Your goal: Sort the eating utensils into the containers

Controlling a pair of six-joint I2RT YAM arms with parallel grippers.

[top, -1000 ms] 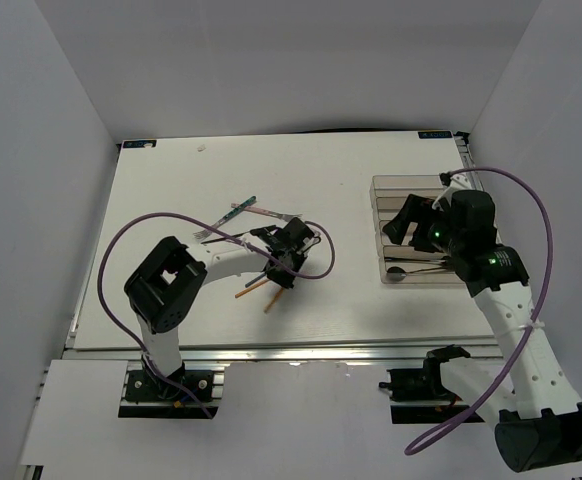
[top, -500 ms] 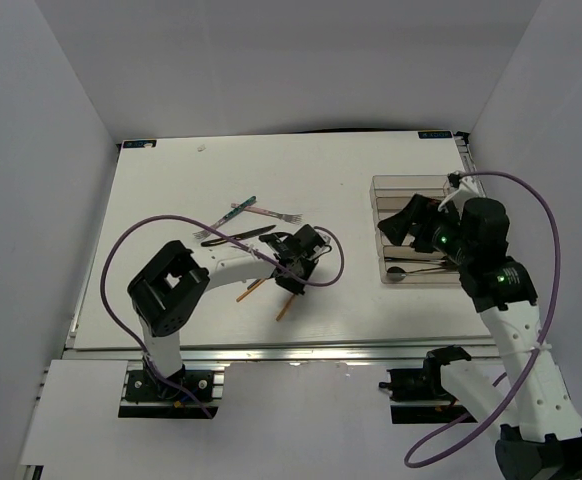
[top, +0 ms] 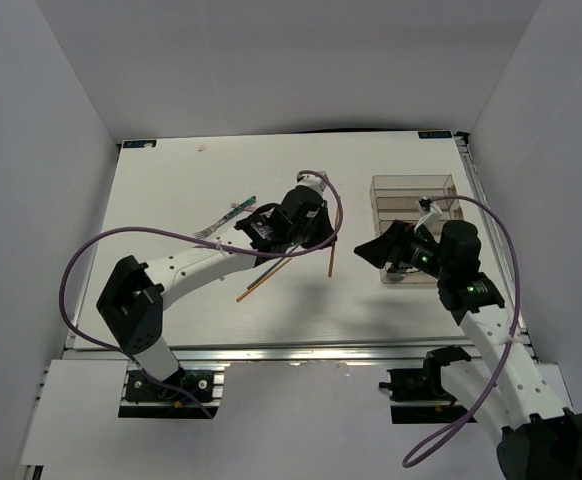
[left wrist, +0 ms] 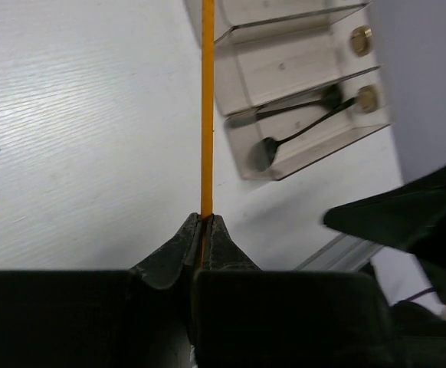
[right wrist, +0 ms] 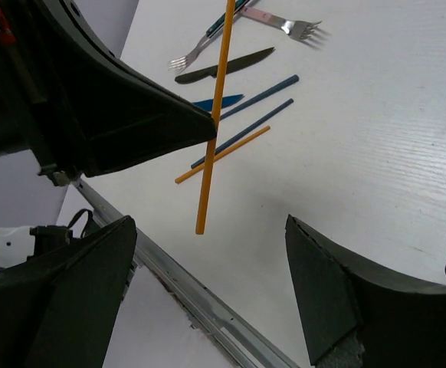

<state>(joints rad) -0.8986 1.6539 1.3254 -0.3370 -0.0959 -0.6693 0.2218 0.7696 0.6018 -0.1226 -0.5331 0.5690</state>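
Left gripper [left wrist: 205,222]: jaws clamped tight around the middle of an orange-brown chopstick [left wrist: 206,115]. The stick is off the table [top: 171,200], in the air between the loose cutlery and the tray [left wrist: 300,27].

Right gripper [right wrist: 211,218]: fingers spread wide, holding nothing. In the top view it hovers at the tray's near-left corner, facing the held stick.

Tray contents I can see: two black spoons [left wrist: 307,126] in one end compartment.

On the table, well apart from the tray:
- two forks [right wrist: 292,27]
- black knife [right wrist: 223,67]
- blue piece [right wrist: 217,100]
- two dark blue sticks [right wrist: 257,96]
- second orange-brown chopstick [right wrist: 231,149], alongside one dark blue stick
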